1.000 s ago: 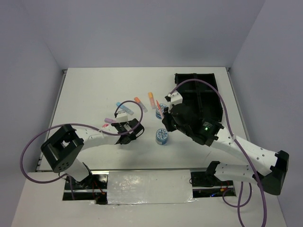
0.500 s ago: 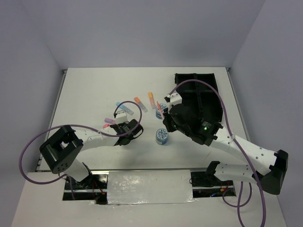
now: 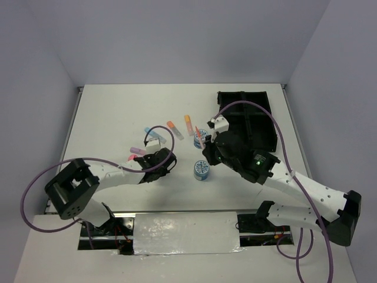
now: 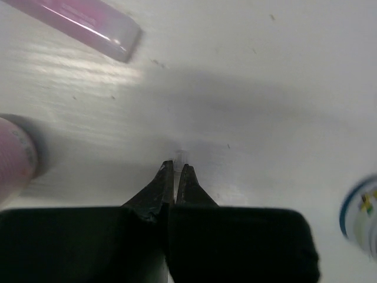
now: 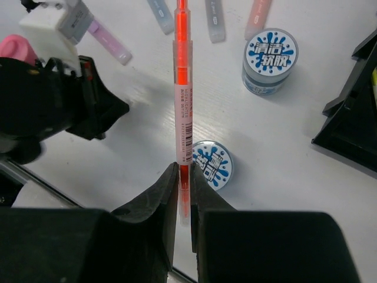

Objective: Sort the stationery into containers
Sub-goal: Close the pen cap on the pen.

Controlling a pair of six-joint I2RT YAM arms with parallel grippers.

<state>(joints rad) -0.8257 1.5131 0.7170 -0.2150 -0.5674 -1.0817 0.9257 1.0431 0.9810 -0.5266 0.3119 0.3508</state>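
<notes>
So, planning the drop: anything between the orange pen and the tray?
Only a round blue-white tub, standing on the table between the thin orange pen in the right claw and the black divided plastic tray.

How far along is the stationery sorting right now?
Done: something yellow can be made out in the black tray. In hand: the right fingers grip an orange pen; the left fingers are shut at the table, holding nothing visible. Left: a blue-white tub, a second tub, the short highlighters and the pink bottle lie loose on the table.
</notes>
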